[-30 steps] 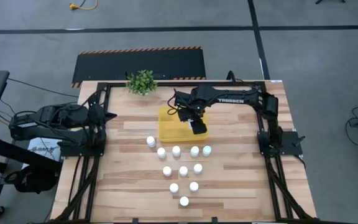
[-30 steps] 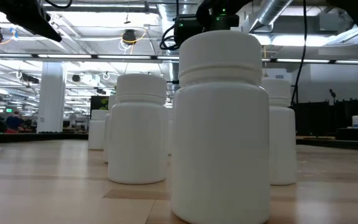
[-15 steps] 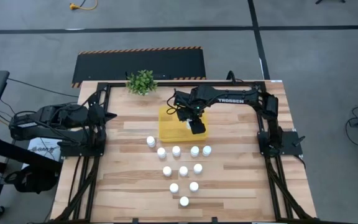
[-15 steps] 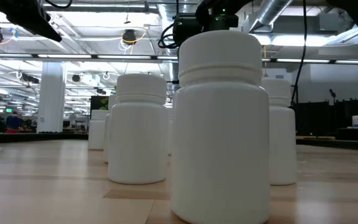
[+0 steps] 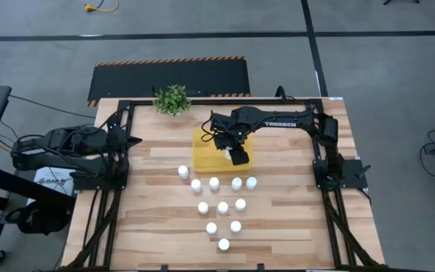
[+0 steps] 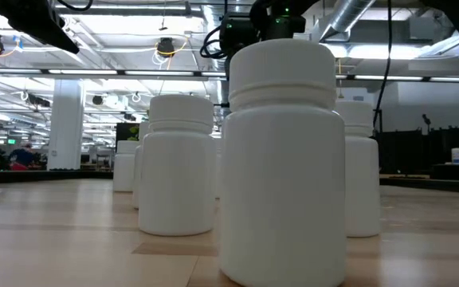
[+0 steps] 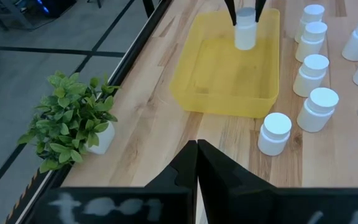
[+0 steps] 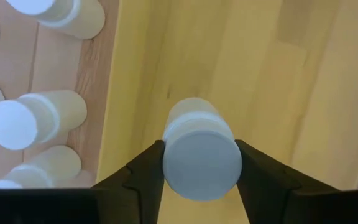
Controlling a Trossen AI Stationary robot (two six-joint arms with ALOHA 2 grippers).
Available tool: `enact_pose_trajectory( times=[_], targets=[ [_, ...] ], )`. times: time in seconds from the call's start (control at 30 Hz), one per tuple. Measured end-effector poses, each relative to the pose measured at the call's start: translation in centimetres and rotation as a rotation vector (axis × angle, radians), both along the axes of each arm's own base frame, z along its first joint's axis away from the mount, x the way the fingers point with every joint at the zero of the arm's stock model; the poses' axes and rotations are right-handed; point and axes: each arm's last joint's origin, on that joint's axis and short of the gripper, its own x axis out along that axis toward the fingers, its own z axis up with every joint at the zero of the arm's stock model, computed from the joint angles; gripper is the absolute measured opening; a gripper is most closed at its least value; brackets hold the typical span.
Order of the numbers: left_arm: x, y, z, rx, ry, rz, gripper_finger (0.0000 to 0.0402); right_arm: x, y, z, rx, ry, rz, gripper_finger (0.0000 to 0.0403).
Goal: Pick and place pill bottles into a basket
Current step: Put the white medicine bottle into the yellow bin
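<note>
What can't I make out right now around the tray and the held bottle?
- High view: the right gripper and its arm cover the held bottle and part of the tray.
- Right wrist view: whether the bottle touches the tray floor is hidden beneath its own cap.
- Low view: the near bottles block the tray entirely.
- Left wrist view: the left gripper shows shut and empty.

A small green leafy plant [image 5: 172,99] in a white pot stands on the light wooden table [image 5: 157,219], at its far edge. Just beyond the plant, on the grey floor, lies a black mat [image 5: 168,78] with orange-and-black striped edging. Farther beyond the plant, a yellow cable [image 5: 100,7] lies coiled on the floor.
</note>
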Motion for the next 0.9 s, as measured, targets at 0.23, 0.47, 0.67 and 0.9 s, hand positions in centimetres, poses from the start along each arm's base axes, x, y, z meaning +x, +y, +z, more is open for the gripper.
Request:
enact_pose_trajectory(
  times=[0.23,0.47,0.67,0.9],
  targets=[
    [0.0,0.0,0.0,0.000,0.000,0.000,0.0000,0.3,0.0,0.1,-0.006,-0.029,0.001,0.0170],
    [0.0,0.0,0.0,0.000,0.000,0.000,0.0000,0.4,-0.1,0.1,-0.012,-0.046,0.004,0.0166],
    [0.0,0.0,0.0,0.000,0.000,0.000,0.0000,0.8,0.0,-2.2,0.016,0.044,-0.012,0.0172],
    [0.0,0.0,0.0,0.000,0.001,0.000,0.0000,1.3,0.4,-3.1,0.011,0.050,0.021,0.0162]
  ],
)
